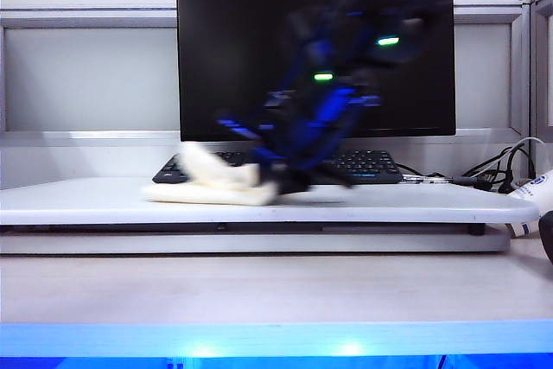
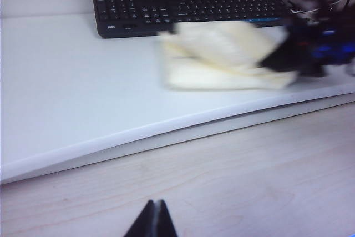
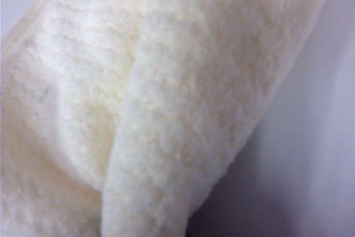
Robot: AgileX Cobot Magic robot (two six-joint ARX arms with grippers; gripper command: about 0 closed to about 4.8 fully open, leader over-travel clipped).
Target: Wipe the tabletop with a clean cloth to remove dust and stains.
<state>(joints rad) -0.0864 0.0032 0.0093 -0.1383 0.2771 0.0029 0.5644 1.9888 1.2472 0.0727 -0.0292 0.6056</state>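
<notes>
The cream-yellow cloth (image 1: 212,186) lies bunched on the glossy white tabletop (image 1: 389,200), just in front of the keyboard. My right gripper (image 1: 289,183) is motion-blurred and reaches down from the upper right to the cloth's right end, shut on the cloth. The left wrist view shows the same cloth (image 2: 222,54) on the tabletop (image 2: 72,92), with the dark right gripper (image 2: 291,59) at its end. The cloth (image 3: 138,109) fills the right wrist view and hides the fingers. My left gripper (image 2: 156,203) hangs shut and empty over the wood-grain desk, well short of the tabletop.
A black keyboard (image 1: 367,164) sits at the back of the tabletop under a dark monitor (image 1: 233,49). Cables (image 1: 501,170) and a white object (image 1: 536,192) lie at the right edge. The pale wood-grain desk (image 1: 259,287) runs along the front, below the tabletop.
</notes>
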